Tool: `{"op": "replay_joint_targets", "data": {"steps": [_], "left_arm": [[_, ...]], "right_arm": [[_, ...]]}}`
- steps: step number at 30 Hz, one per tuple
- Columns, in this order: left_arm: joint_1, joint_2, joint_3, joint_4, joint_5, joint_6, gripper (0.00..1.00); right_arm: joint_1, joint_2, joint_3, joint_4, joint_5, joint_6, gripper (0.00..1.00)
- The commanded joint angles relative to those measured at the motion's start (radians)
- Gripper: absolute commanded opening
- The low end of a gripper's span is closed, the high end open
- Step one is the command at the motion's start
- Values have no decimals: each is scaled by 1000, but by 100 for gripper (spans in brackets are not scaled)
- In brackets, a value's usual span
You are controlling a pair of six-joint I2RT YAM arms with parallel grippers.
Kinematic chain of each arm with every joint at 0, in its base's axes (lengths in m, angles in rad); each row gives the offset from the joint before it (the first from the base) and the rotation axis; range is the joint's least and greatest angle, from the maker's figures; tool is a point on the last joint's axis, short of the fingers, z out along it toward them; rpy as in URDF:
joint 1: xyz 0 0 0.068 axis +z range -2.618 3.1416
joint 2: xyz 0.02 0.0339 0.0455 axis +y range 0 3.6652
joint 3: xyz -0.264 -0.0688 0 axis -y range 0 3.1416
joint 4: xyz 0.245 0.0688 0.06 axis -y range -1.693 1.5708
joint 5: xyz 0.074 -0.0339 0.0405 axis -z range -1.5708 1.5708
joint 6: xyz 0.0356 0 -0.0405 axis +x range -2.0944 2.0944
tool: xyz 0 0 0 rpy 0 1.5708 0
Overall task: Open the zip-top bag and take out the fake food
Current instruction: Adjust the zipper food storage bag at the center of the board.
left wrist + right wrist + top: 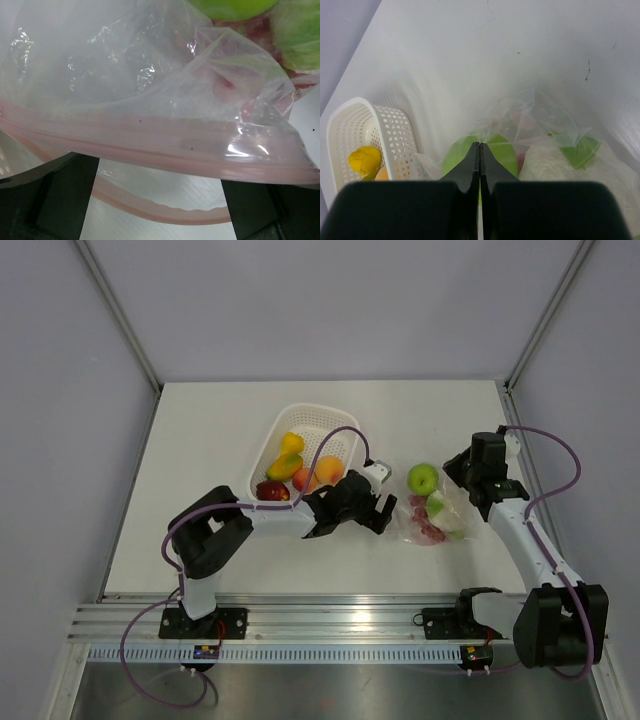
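Observation:
The zip-top bag (432, 520) lies right of centre, crinkled, with its pinkish zip strip (150, 150) facing my left gripper. Its two lips stand apart. Inside it are a green apple (423, 478), a pale leafy piece (441, 508) and a dark red piece (428, 532). My left gripper (388, 512) is open at the bag's mouth, its fingers (50, 200) either side of the lower lip (160, 210). My right gripper (480, 145) is shut on a peak of bag film above the green apple (505, 155).
A white perforated basket (275, 435) stands behind the left gripper, holding yellow pieces (289, 452), an orange piece (328, 470) and a red apple (272, 491). It also shows in the right wrist view (395, 130). Grey walls close the table's back and sides.

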Motion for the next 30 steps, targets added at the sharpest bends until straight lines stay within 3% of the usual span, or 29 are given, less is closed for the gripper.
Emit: {"op": "replay_joint_targets", "data": {"steps": [1,9,19,30], "left_arm": [[-2,-51,-22,78,-36,16,99],[-4,-63,-32,72,-14,2,99],[-4,-287,-278,290,-28,-117,99],[-2,-324,-324,422,27,-174,99]], "right_arm": [[-2,-23,-1,9,44,-17,0],[0,-174,-56,72,73,-34,0],[-2,-6,19,-25,125,-5,0],[-2,-4,14,-20,134,-3,0]]}}
